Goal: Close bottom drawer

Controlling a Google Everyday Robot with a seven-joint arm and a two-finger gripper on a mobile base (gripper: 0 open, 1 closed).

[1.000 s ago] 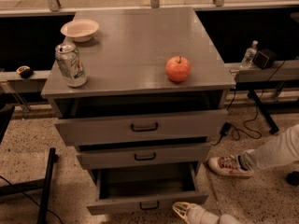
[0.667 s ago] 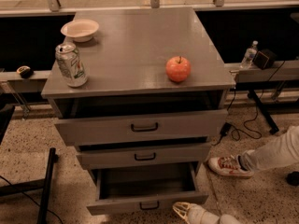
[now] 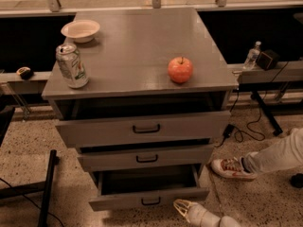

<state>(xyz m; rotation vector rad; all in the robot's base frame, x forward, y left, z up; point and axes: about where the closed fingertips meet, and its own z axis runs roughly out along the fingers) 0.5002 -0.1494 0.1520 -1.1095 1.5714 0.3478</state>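
Note:
The bottom drawer point(image 3: 118, 201) of the grey metal cabinet stands pulled out, with a small black handle point(image 3: 150, 202) on its front panel and a bare, dark tray point(image 3: 147, 179) behind it. The two drawers above it stick out a little. My gripper point(image 3: 185, 208), cream-coloured, comes in at the bottom edge of the camera view. It sits just in front of the bottom drawer's front panel, to the right of the handle.
On the cabinet top point(image 3: 137, 41) stand an apple point(image 3: 180, 69), a soda can point(image 3: 72, 65) and a bowl point(image 3: 80, 30). A person's leg and sneaker point(image 3: 232, 168) are on the floor at the right. Cables and a black stand leg point(image 3: 47, 188) lie at the sides.

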